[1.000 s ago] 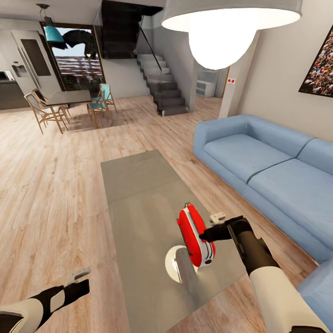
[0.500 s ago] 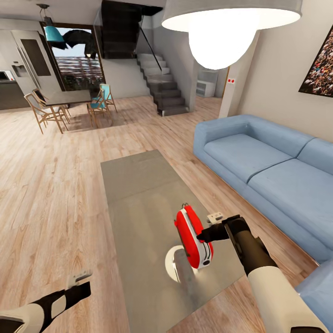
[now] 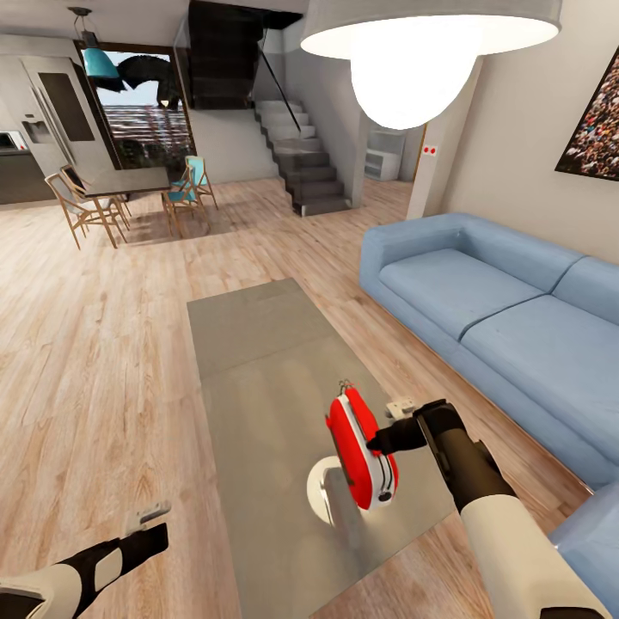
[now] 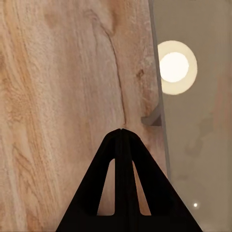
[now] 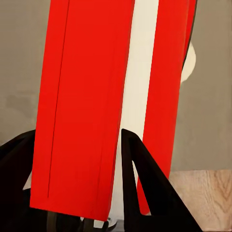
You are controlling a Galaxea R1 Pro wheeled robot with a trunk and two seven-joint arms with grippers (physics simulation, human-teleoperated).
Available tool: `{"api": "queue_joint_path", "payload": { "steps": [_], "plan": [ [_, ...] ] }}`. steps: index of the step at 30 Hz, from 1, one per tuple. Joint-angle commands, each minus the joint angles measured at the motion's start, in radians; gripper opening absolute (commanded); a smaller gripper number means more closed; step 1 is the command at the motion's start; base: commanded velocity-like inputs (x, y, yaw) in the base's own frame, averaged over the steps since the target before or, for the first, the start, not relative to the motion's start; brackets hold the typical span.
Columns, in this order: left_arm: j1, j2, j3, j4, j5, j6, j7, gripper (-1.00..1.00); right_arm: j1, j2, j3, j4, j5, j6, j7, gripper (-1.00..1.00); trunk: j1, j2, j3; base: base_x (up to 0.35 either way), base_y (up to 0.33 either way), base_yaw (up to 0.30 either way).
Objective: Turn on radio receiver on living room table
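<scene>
We see the radio receiver (image 3: 361,447) in bright red with a white band along its side and a thin dark handle on top. Close up, the radio receiver (image 5: 111,106) shows flat red panels split by a white stripe. The table (image 3: 258,361) has a glossy grey-beige top carrying a round pale reflection. The floor (image 3: 94,344) is light wood with a plank grain, warm tan and streaked where it appears by the left wrist. The sofa (image 3: 481,301) is plain soft blue. The right gripper (image 3: 379,442) is black, its forearm white beyond a black cuff; the left gripper (image 4: 122,130) is black too. The pendant lamp (image 3: 421,43) glows white.
</scene>
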Motion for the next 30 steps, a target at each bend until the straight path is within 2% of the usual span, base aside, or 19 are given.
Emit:
{"api": "queue_joint_path", "payload": {
  "steps": [1,8,30],
  "plan": [
    [0.000,0.000,0.000,0.000,0.000,0.001,0.000,-1.00,0.000,0.000,0.000,-0.001,-0.006,0.010,0.000,-1.00,0.000,0.000,0.000,0.000,0.000,0.000],
    [0.000,0.001,0.000,0.000,-0.002,0.004,0.000,-1.00,0.000,0.001,0.006,0.001,-0.007,0.030,0.000,-1.00,0.000,0.000,0.000,0.000,0.000,0.000],
    [0.000,-0.004,-0.001,0.000,-0.005,0.001,0.008,-1.00,0.000,0.004,0.008,0.001,-0.006,0.030,0.000,-1.00,0.084,-0.154,-0.069,0.000,0.000,0.000]
  ]
}}
